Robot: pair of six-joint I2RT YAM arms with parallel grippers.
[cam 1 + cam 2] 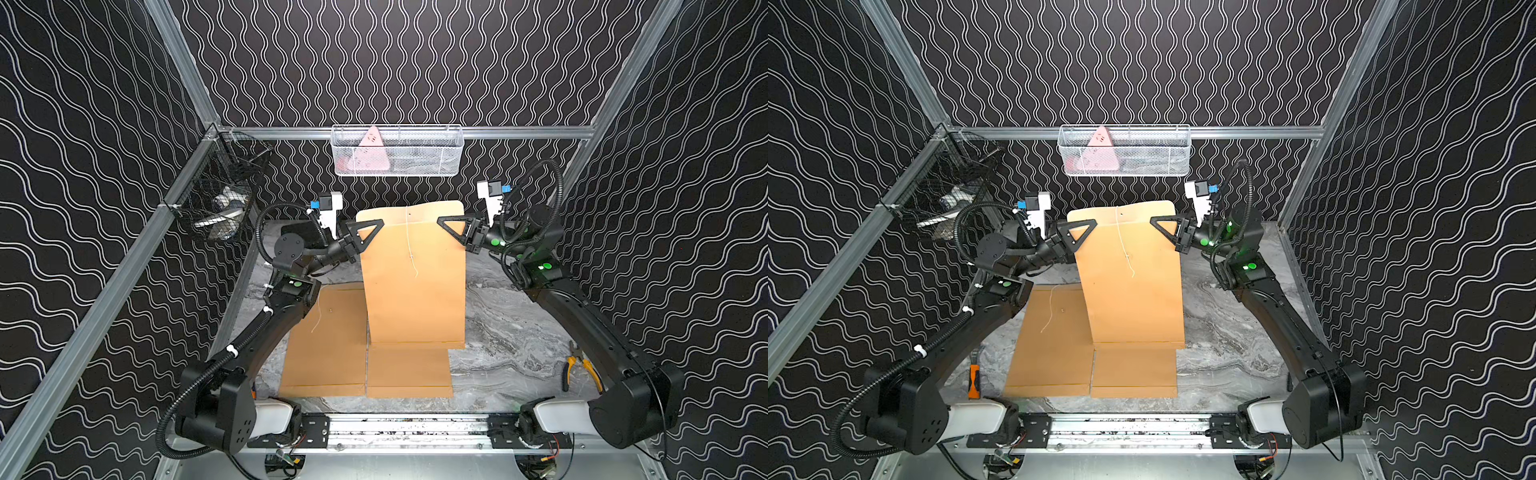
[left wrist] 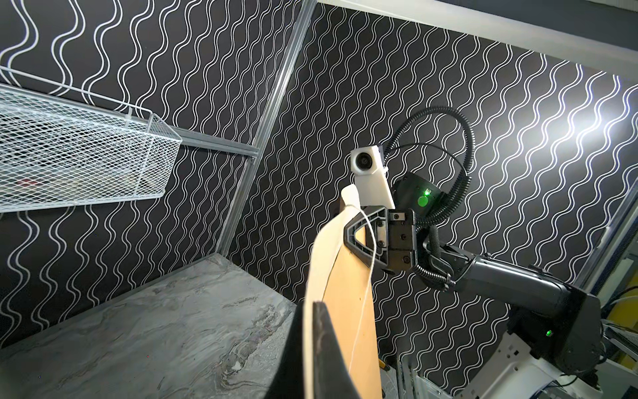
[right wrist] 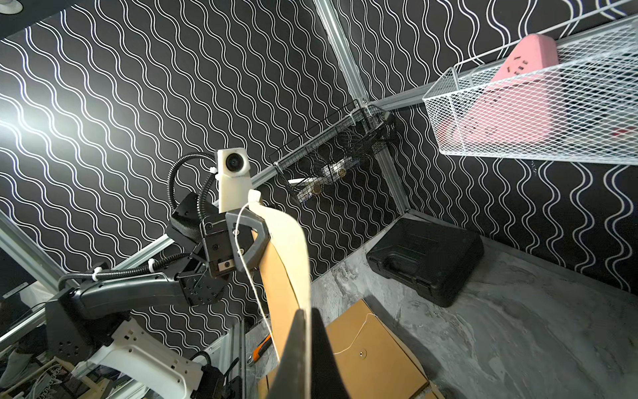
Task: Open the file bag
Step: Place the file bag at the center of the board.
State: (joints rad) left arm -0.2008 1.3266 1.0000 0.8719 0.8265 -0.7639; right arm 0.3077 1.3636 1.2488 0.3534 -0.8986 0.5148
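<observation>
file bag point(image 1: 415, 286) point(image 1: 1133, 291) is up off the bench, near-vertical and slightly bowed, hanging between the two tools in both top views. left tool point(image 1: 372, 230) is clamped on its upper left edge and right tool point(image 1: 446, 226) on its upper right edge (each wrist view shows that arm's own fingers flat against the paper, no gap). its lower edge crosses in front of a second bag point(image 1: 409, 370) lying flat; can't tell if weight rests there. a third bag point(image 1: 328, 340) lies flat just beside that one. white string point(image 1: 409, 245) dangles loose down the held bag's front.

writing: the pink wedge point(image 1: 371, 151) in the white mesh basket point(image 1: 436, 166) carries dark marks, too small to read.

bench point(image 1: 507, 324) is grey marble-look. walls are black with white wavy lines, on an aluminium frame. black wire basket point(image 1: 216, 199) hangs on the left wall, yellow-handled pliers point(image 1: 577, 368) lie by the right arm, and a black case point(image 3: 424, 259) sits at the back.
</observation>
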